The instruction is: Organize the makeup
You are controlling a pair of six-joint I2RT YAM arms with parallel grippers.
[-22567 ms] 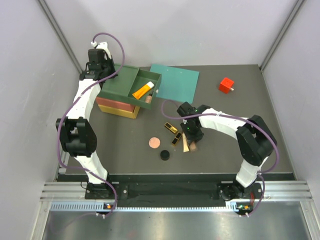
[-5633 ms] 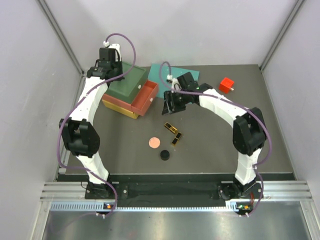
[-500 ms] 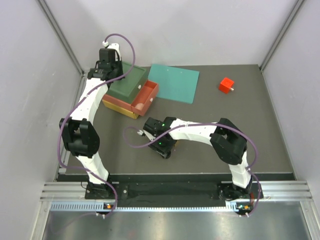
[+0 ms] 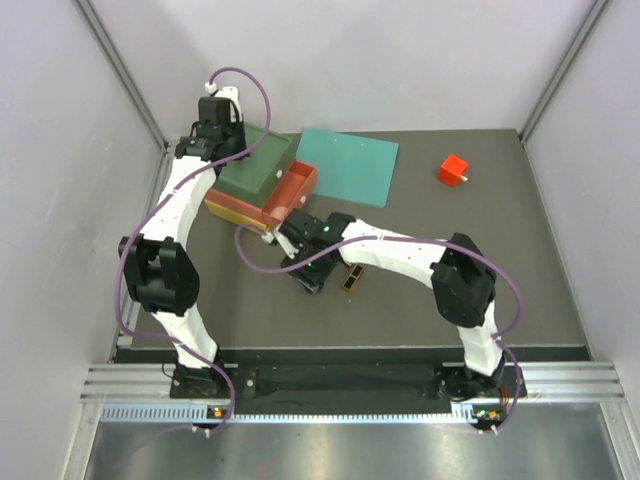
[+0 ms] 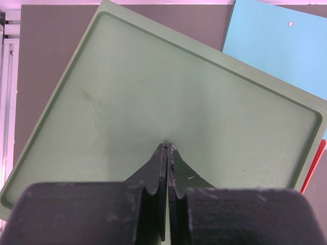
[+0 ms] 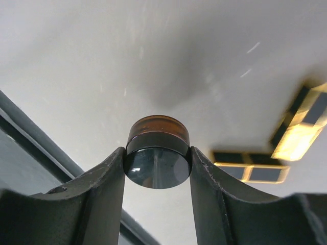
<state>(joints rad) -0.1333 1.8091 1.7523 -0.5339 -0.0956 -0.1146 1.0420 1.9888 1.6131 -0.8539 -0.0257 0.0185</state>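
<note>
Glossy black jar (image 6: 157, 166), amber-banded

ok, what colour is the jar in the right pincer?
Glossy black jar with an amber-brown band at one end; best in the right wrist view.

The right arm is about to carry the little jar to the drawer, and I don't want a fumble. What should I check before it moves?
1. Grip: the black round jar is pinched between both fingers of the right gripper: ok.
2. The red drawer is open: ok.
3. Room inside that drawer: ok.
4. The left gripper is shut over the green top, away from the drawer's open end: ok.
5. The black-and-gold cases lie apart from the jar: ok.
</note>
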